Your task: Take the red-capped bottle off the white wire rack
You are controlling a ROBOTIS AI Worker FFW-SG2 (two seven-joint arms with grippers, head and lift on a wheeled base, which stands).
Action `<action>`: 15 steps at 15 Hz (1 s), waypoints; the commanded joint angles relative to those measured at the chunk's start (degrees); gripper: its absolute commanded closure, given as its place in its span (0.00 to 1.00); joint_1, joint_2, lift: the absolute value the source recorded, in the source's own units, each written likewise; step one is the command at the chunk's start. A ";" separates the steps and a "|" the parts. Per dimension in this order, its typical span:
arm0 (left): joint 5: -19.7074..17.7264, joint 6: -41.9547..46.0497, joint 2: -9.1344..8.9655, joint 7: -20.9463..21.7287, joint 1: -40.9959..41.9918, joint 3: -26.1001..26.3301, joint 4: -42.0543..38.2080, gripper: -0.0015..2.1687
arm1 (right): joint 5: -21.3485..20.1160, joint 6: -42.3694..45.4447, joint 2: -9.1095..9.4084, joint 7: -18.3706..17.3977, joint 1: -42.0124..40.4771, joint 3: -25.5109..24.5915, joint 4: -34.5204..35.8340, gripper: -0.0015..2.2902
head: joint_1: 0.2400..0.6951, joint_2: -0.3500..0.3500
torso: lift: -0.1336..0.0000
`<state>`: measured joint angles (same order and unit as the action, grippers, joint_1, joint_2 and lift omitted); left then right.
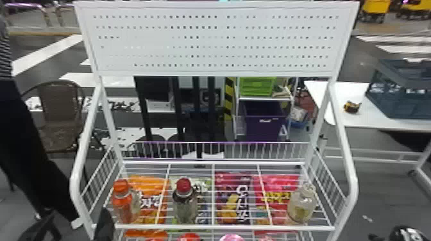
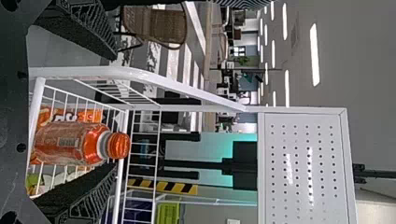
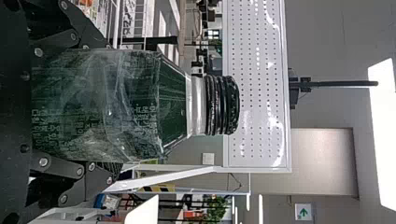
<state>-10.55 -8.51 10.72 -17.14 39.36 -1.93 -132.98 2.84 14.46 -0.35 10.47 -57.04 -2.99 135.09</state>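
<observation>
The red-capped bottle stands upright on the white wire rack in the head view, left of its middle. An orange-capped bottle stands to its left. At the bottom left, my left gripper is open before the rack's front left corner. In the left wrist view my left gripper has its fingers apart, with the orange-capped bottle beyond them. My right gripper is shut on a dark green bottle with a black cap in the right wrist view; a dark cap shows at the head view's bottom right.
A clear bottle stands at the rack's right. Snack bags lie beneath the wire shelf. White side rails and a perforated back panel frame the rack. Behind are a white table and a wicker chair.
</observation>
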 commanded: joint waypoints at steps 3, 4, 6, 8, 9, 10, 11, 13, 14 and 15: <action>0.09 0.11 0.00 0.00 0.19 0.00 -0.26 0.03 | 0.06 0.16 0.00 0.07 -0.17 0.00 0.26 0.52 | 0.57 0.50 | 1.00; 0.09 0.11 0.00 0.00 0.19 0.00 -0.44 0.03 | 0.06 0.16 0.00 0.07 -0.26 0.00 0.35 0.52 | 0.57 0.50 | 1.00; 0.09 0.11 0.00 0.00 0.45 0.00 -0.70 0.03 | 0.15 0.16 0.00 -0.02 -0.26 0.00 0.44 0.52 | 0.57 0.50 | 1.00; 0.70 0.99 0.00 -0.09 0.80 0.79 -0.53 0.03 | 0.15 0.16 0.00 0.07 -0.17 0.00 0.35 0.52 | 0.57 0.50 | 1.00; 1.49 2.57 0.00 -1.23 0.98 2.02 0.00 0.03 | 0.15 -0.01 -0.09 0.07 -0.17 0.00 0.35 0.52 | 0.57 0.50 | 1.00; 2.20 6.26 0.18 -2.81 1.24 4.13 1.23 0.03 | 0.15 -0.01 -0.09 -0.02 0.00 0.00 0.35 0.52 | 0.57 0.50 | 1.00; 3.60 13.12 0.62 -4.57 1.51 7.73 3.96 0.03 | 0.24 -0.01 -0.09 -0.02 0.18 0.00 0.18 0.52 | 0.57 0.50 | 1.00; 4.48 18.74 1.06 -5.54 0.36 13.18 9.84 0.03 | 0.24 -0.19 -0.09 -0.02 0.27 0.00 0.00 0.52 | 0.57 0.50 | 1.00; 5.45 18.92 1.06 -5.89 -1.13 15.91 12.66 0.03 | 0.24 -0.19 0.00 -0.02 0.35 0.00 0.00 0.52 | 0.57 0.50 | 1.00; 6.68 18.92 1.06 -6.33 -3.24 18.90 16.08 0.03 | 0.24 -0.19 0.00 -0.02 0.44 0.09 0.00 0.52 | 0.57 0.50 | 1.00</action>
<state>-5.20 9.92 11.74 -23.26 38.39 13.22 -121.01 3.07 14.29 -0.38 10.46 -56.71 -2.96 135.10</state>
